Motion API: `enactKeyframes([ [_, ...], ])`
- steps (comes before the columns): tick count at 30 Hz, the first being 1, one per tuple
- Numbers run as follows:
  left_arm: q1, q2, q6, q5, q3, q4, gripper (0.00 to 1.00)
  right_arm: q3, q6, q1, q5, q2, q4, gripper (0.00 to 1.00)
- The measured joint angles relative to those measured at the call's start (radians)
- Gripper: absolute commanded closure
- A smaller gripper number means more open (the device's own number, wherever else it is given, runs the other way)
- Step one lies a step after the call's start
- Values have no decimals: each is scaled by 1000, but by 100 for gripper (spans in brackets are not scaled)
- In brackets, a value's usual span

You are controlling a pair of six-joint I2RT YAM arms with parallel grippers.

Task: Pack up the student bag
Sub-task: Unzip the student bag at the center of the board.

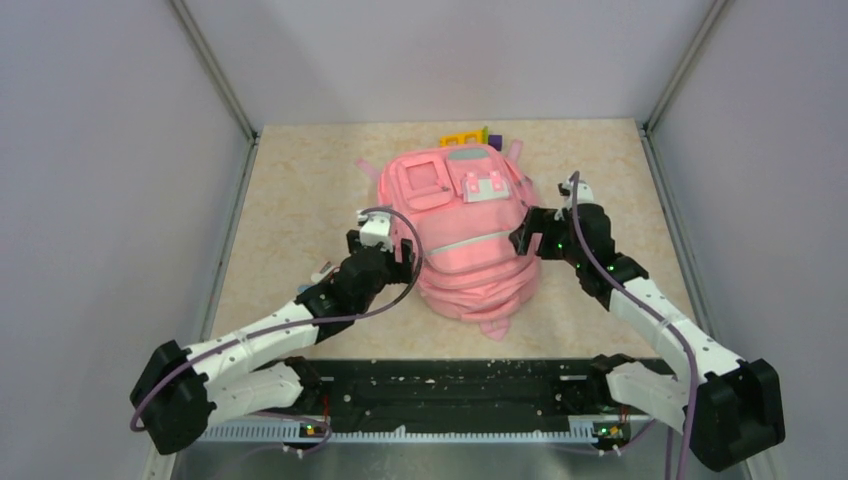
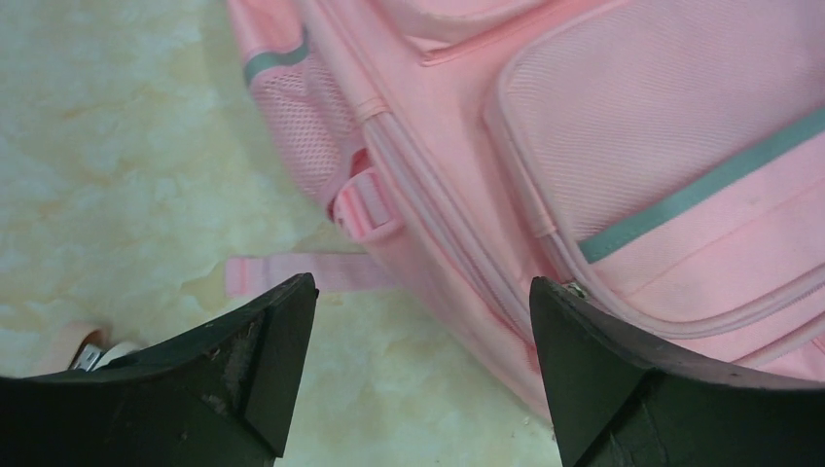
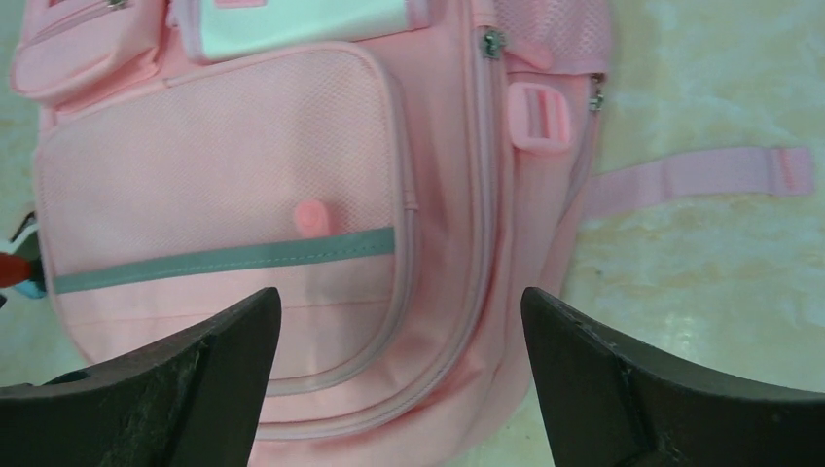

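The pink student bag (image 1: 465,225) lies flat in the middle of the table, front pockets up, with a white patch near its far end. My left gripper (image 1: 412,254) is open at the bag's left edge; in the left wrist view its fingers (image 2: 277,360) straddle bare table and the bag's side seam (image 2: 457,263). My right gripper (image 1: 520,238) is open at the bag's right edge; in the right wrist view it spans the curved zip line of the bag (image 3: 486,224). Neither gripper holds anything.
Yellow and purple items (image 1: 468,137) lie just behind the bag at the far edge. A loose pink strap (image 3: 696,175) lies on the table right of the bag, another (image 2: 292,270) on its left. A small whitish object (image 1: 322,272) sits beside the left arm.
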Motion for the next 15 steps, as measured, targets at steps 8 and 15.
enactKeyframes([
  [8,57,-167,-47,3,-31,-53,14,-1,23,0,-135,37,60,33],
  [15,58,-171,10,43,-29,-86,14,0,40,0,-184,82,55,53],
])
